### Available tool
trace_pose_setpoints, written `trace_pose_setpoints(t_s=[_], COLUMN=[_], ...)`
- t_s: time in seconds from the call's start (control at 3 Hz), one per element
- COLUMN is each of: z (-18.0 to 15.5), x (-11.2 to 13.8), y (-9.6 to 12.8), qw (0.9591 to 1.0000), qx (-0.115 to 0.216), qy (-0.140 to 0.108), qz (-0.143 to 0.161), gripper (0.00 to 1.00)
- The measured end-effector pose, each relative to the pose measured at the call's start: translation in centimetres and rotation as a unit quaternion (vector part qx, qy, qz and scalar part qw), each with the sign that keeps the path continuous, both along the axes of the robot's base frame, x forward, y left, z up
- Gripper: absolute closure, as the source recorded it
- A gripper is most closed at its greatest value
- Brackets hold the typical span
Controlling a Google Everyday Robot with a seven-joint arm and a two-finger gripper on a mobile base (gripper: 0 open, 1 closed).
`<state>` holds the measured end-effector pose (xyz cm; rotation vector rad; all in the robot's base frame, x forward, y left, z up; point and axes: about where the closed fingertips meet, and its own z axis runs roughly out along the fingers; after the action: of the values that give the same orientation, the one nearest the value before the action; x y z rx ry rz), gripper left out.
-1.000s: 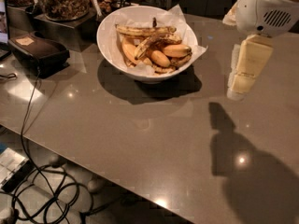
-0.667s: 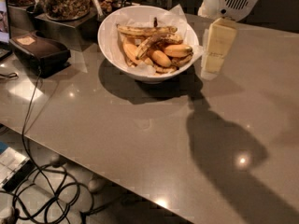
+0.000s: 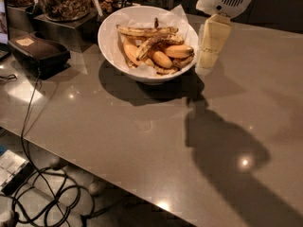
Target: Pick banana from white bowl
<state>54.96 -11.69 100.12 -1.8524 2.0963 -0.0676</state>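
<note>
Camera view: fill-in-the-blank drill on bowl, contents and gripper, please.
1. The white bowl holds several ____.
2. Crumpled white ____ lines the bowl.
3. The gripper hangs outside the bowl's rim, on its image-____ side.
Missing: bananas; paper; right.

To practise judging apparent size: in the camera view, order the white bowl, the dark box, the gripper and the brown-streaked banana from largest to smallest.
1. white bowl
2. dark box and gripper, which hangs just right of the bowl: too alike to rank, the gripper cut off at the top edge
3. banana
</note>
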Motion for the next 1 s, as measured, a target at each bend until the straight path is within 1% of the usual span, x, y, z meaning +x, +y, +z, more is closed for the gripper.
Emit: trace_pose_setpoints(t_s=[0.67,1.0], z=[0.9,0.8], x=[4.5,6.7], y=[3.1,4.3], qw=[0.9997,0.9992], qx=[0.024,0.038], qy=[0.007,0.013], qz=[-0.003,-0.005], gripper=[0.0,0.0])
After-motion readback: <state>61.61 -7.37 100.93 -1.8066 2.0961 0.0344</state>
